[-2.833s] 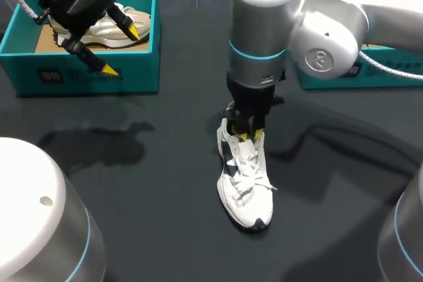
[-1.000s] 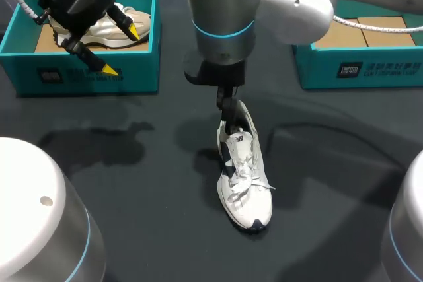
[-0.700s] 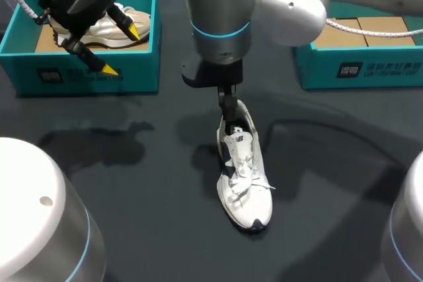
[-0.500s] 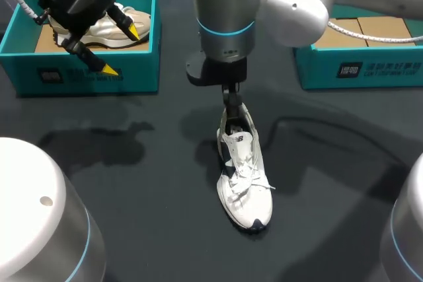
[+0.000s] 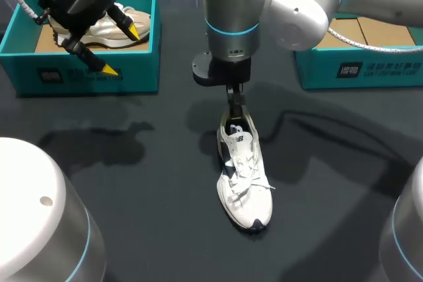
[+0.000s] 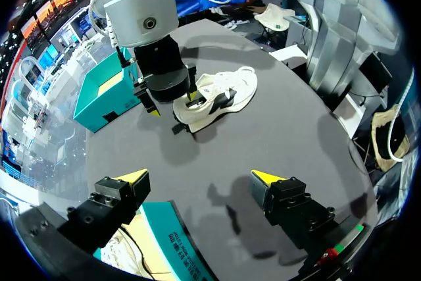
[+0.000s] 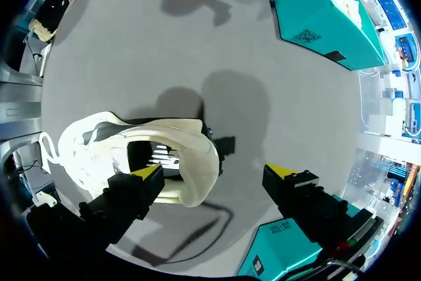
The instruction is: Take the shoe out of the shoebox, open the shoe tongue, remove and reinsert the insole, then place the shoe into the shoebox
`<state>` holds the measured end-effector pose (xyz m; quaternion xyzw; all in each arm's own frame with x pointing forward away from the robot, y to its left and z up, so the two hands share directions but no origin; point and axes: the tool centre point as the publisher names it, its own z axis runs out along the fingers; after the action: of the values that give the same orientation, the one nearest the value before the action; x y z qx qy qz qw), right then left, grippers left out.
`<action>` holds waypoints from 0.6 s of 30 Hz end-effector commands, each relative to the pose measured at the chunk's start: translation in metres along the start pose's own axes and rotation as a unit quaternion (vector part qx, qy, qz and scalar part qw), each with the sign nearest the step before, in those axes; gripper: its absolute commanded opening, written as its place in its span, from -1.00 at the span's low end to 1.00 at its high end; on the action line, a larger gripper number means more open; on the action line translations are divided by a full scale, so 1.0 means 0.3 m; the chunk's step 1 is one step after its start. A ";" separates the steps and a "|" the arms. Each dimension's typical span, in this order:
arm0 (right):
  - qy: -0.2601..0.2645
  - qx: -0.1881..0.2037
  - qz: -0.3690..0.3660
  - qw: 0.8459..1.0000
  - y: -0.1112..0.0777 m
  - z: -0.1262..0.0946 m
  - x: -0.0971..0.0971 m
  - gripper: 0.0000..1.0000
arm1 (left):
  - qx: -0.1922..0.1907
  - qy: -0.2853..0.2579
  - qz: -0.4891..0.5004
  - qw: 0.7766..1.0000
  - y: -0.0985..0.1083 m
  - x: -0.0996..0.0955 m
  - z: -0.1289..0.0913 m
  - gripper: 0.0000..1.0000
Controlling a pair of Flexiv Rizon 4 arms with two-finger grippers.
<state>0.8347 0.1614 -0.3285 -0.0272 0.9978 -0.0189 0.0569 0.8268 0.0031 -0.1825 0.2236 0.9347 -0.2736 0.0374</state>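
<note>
shoe (image 5: 243,176): upright on table (image 5: 132,183), shoebox (image 5: 360,70) well beyond its heel
right gripper (image 7: 216,173): spread, straddling shoe's heel collar
left gripper (image 5: 121,49): spread, far from shoe
risk: off-centre pinch on collar may tip shoe over

Left tool (image 5: 121,49) hangs tilted, fingers spread wide; right arm (image 5: 231,4) stands vertical (wrist pointing straight down), right tool (image 7: 214,172) likewise parted.

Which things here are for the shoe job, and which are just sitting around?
For the job:
- the white shoe in the middle
- the right hand, open, one finger inside the shoe's heel opening
- the shoebox on the right, probably the one it goes back into

Just sitting around:
- the other shoebox on the left
- the beige shoe inside it
</note>
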 end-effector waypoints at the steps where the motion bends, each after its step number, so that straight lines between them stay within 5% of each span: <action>1: 0.006 -0.004 -0.002 1.000 -0.004 0.031 -0.010 1.00 | -0.001 0.001 0.000 1.000 0.000 -0.002 0.001 1.00; 18: 0.033 -0.019 -0.002 0.999 -0.003 0.143 -0.017 0.98 | -0.001 0.001 0.000 1.000 0.000 -0.002 0.001 1.00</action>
<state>0.8422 0.1566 -0.3637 -0.0291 0.9992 -0.0006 0.0263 0.8268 0.0031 -0.1825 0.2236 0.9347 -0.2736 0.0374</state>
